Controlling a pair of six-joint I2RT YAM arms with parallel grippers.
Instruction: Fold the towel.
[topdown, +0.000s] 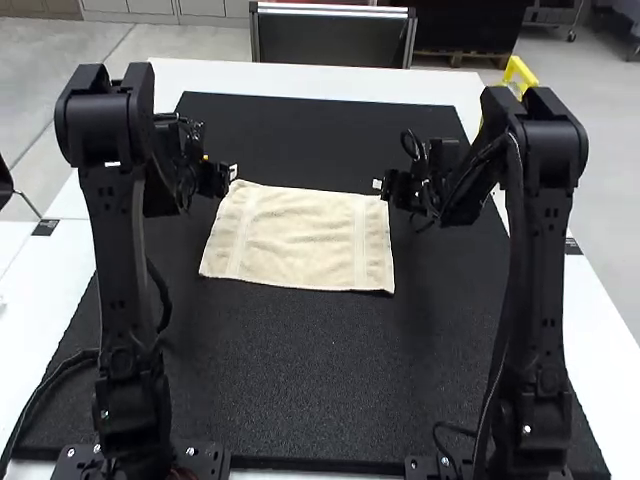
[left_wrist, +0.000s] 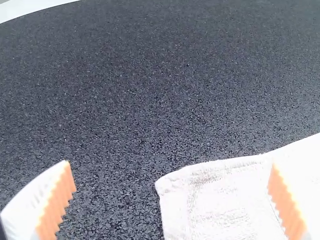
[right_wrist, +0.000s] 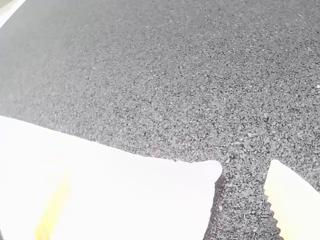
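The cream towel (topdown: 300, 240) is spread on the black mat (topdown: 300, 380) over the white desk (topdown: 360, 82), its long axis laid crosswise, slightly slanted, the left end farther forward. The left end effector (topdown: 232, 174) and right end effector (topdown: 378, 184) are opened wide at its far corners.

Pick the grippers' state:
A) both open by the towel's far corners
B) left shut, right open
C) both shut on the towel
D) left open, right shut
A: the left gripper and right gripper each have their fingers apart, with a far corner of the towel showing between them.
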